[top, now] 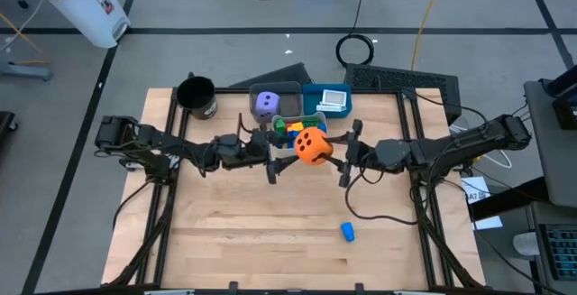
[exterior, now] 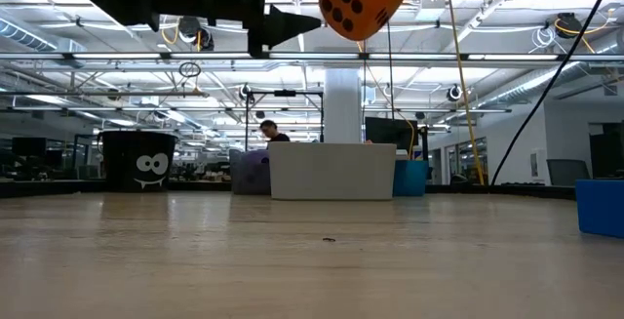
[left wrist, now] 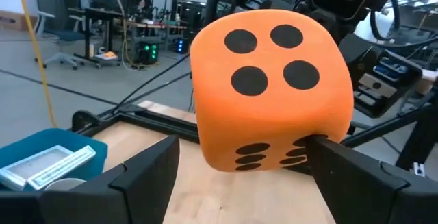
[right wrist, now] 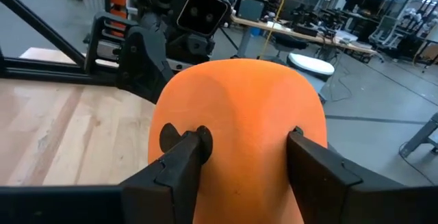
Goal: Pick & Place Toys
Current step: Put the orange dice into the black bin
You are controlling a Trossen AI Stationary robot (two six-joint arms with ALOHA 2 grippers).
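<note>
The orange die (top: 311, 146) with black dots is held high above the table's middle, between my two grippers. It also shows in the low view (exterior: 363, 2). My right gripper (right wrist: 246, 142) is shut on it from the table's right. My left gripper (left wrist: 243, 166) is open on the die's left, with a finger on either side of the die's lower part (left wrist: 274, 155). The purple die (top: 265, 106) lies in the grey bin (top: 293, 88), with several coloured blocks (top: 293, 126) in a pale bin in front of it. White cards (top: 334, 99) lie in the blue bin (top: 315, 90). One blue block (top: 348, 232) lies on the table. My right gripper pinches the orange die's two opposite sides (right wrist: 205, 155) between its two fingers, coming level from the table's right. The fingertips (right wrist: 195, 142) dent the soft surface. The die is lifted clear of the table. My left gripper: one finger (left wrist: 325, 148) is close against the die's side, and I cannot tell whether it touches.
A black cup (top: 196, 96) stands at the table's far left, beside the grey and blue bins at the far middle. The arms' frames run along both table sides. The near half of the wooden table (top: 270, 241) is bare apart from the blue block.
</note>
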